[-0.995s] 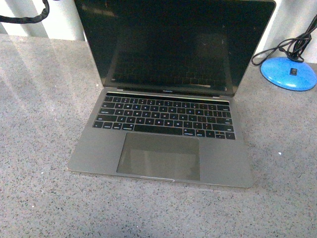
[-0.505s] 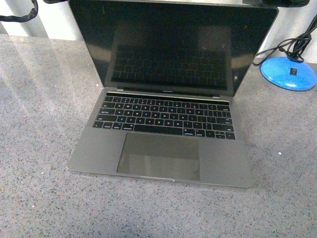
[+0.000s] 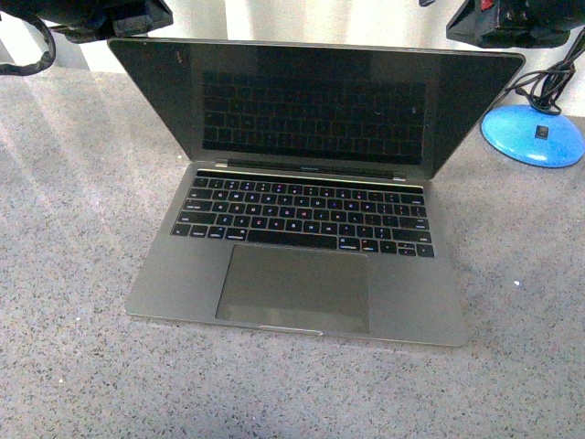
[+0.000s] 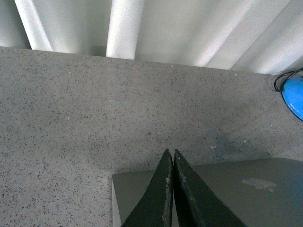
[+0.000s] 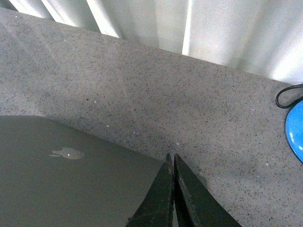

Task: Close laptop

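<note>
One laptop point(image 3: 297, 229) sat open on the speckled grey tabletop point(image 3: 73, 274), with a silver apple logo point(image 5: 67, 153) on its lid; the writing under its screen was unreadable. The left tool point(image 4: 172, 153) and right tool point(image 5: 172, 158) were both pinched closed and empty, by the lid's back.

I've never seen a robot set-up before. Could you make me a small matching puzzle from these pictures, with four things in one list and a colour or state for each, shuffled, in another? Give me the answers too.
Things:
1. laptop screen
2. round base at the laptop's right
3. left gripper
4. apple logo

Colour or state:
A. silver
B. shut, fingers pressed together
C. bright blue
D. glossy black

Right pairs: 1-D, 2-C, 3-B, 4-A.
</note>
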You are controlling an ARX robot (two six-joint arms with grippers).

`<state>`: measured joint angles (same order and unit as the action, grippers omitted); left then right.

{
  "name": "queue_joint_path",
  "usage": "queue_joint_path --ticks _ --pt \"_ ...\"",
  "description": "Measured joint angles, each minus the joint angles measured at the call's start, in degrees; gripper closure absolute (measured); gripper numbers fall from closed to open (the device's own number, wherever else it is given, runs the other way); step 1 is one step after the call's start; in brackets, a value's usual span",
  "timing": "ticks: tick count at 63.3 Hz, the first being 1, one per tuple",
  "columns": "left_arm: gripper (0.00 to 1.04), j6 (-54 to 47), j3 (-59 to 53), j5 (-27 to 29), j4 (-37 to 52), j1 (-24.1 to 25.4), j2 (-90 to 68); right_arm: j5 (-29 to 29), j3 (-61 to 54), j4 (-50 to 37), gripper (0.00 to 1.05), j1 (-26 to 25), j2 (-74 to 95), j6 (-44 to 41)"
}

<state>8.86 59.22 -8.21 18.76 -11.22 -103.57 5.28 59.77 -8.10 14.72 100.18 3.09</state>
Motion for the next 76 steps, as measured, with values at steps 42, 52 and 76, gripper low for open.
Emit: queue_joint_path --ticks 42,52,76 --pt "1.01 1.0 -1.7 -2.0 -0.8 0.7 0.2 -0.7 -4.9 0.8 1.04 2.0 -1.2 7.4" --pt "1.01 1.6 -2.6 -2.1 -0.7 0.9 0.2 -0.7 -6.6 0.2 1.04 2.4 -1.2 8.9" --pt "1.01 1.9 -4.3 -2.4 -0.1 1.4 0.2 -0.9 -7.8 -0.6 1.04 2.7 -1.2 10.3"
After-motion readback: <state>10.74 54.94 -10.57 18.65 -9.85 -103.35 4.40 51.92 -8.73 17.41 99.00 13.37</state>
